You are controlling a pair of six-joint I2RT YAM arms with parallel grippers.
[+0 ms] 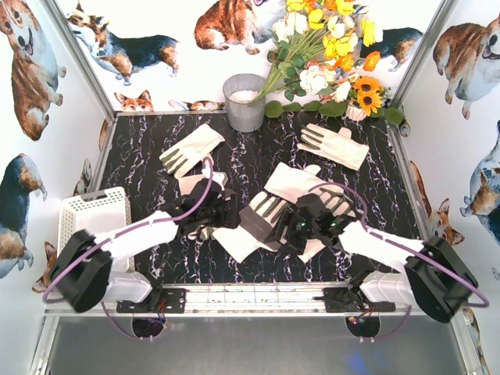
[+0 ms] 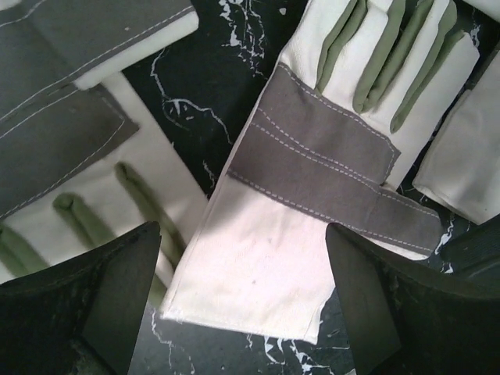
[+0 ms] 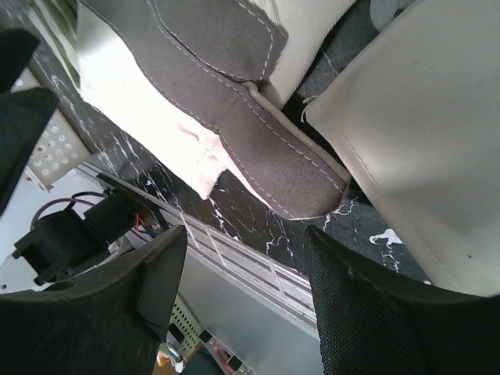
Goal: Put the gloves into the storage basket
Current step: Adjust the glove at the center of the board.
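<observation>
Several cream-white gloves lie on the black marbled table: one at the back left [image 1: 191,148], one at the back right [image 1: 333,144], and a pile in the middle [image 1: 269,211]. The white slotted storage basket [image 1: 94,212] stands at the near left and looks empty. My left gripper [image 1: 226,211] is open and empty, just above the cuff of a grey-patched glove [image 2: 328,148], whose cuff lies between the fingers [image 2: 101,297]. My right gripper [image 1: 291,228] is open and empty over the pile's near edge, close to a grey-patched glove thumb [image 3: 266,148].
A grey metal bucket [image 1: 244,101] and a bunch of artificial flowers [image 1: 336,55] stand at the back wall. The table's metal front rail [image 3: 258,258] runs on the near side of the right gripper. Another glove [image 2: 62,133] lies left of the left gripper. The two grippers are close together.
</observation>
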